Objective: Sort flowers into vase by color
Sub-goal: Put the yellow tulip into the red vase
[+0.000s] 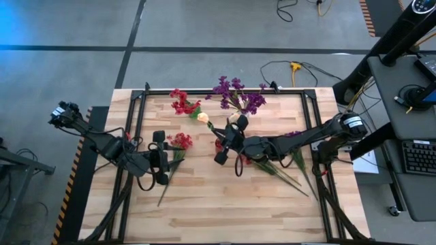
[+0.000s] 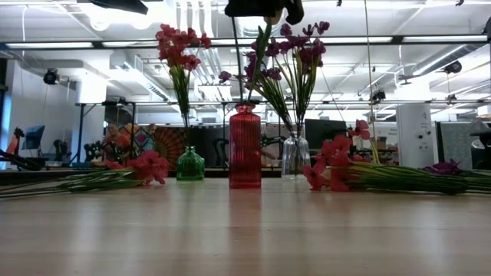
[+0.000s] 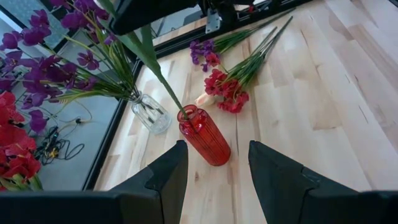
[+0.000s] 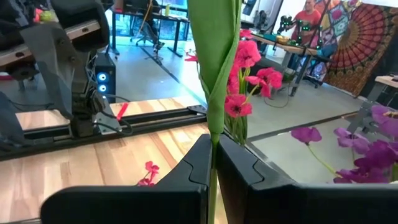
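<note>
My right gripper [image 4: 214,140] hangs over the red vase [image 3: 204,135] in the middle of the table, shut on a cream-flowered sprig [image 1: 202,117]. The sprig's lower end reaches into that vase's mouth [image 3: 187,112]. A green vase [image 2: 190,165] holds red flowers and a clear vase [image 2: 294,157] holds purple ones. My left gripper [image 3: 217,180] hovers open at the table's left, aimed at the red vase, with nothing between its fingers. Below it a red sprig [image 1: 178,141] lies flat on the table. My right gripper pinches the sprig's green stem and leaf [image 4: 214,118] between its two fingers, well above the stem's lower end. The fingers come level from the table's right and lie across the stem. The sprig stands tilted, its lower end inside the red vase's mouth.
A heap of red and purple sprigs [image 1: 272,163] lies on the table to the right of the red vase, under my right arm. The three vases stand close together at the table's middle and far side. Bare wood [image 1: 225,211] fills the near half.
</note>
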Controlling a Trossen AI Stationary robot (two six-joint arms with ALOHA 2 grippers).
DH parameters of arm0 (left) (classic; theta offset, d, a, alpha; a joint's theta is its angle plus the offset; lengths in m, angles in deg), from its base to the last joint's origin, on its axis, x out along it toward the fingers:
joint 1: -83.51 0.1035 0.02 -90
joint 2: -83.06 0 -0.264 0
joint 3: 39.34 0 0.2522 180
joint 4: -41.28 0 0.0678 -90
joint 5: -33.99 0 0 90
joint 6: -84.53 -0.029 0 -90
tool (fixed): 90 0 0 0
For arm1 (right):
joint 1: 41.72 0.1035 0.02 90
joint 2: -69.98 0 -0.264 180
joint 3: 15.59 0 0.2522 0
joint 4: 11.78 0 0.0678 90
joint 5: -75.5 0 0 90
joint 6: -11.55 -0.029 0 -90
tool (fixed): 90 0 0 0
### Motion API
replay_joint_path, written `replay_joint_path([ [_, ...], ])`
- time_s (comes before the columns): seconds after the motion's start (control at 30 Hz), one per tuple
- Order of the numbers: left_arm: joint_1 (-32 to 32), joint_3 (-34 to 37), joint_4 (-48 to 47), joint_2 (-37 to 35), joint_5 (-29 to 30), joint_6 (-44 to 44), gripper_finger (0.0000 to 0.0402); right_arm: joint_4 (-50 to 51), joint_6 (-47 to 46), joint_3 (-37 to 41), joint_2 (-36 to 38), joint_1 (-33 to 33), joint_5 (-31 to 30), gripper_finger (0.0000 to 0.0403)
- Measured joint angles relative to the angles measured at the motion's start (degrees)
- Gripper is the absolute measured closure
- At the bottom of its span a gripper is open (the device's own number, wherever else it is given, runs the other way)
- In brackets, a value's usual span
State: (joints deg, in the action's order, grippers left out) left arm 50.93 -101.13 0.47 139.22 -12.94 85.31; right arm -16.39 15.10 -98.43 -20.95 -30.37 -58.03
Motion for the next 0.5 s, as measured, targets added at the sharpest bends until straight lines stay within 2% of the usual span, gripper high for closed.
replay_joint_path([
  [0.5, 0.0, -0.02, 0.0, 0.0, 0.0, 0.04, 0.0249, 0.2, -1.71, 0.0, -0.01, 0.0, 0.0, 0.039],
])
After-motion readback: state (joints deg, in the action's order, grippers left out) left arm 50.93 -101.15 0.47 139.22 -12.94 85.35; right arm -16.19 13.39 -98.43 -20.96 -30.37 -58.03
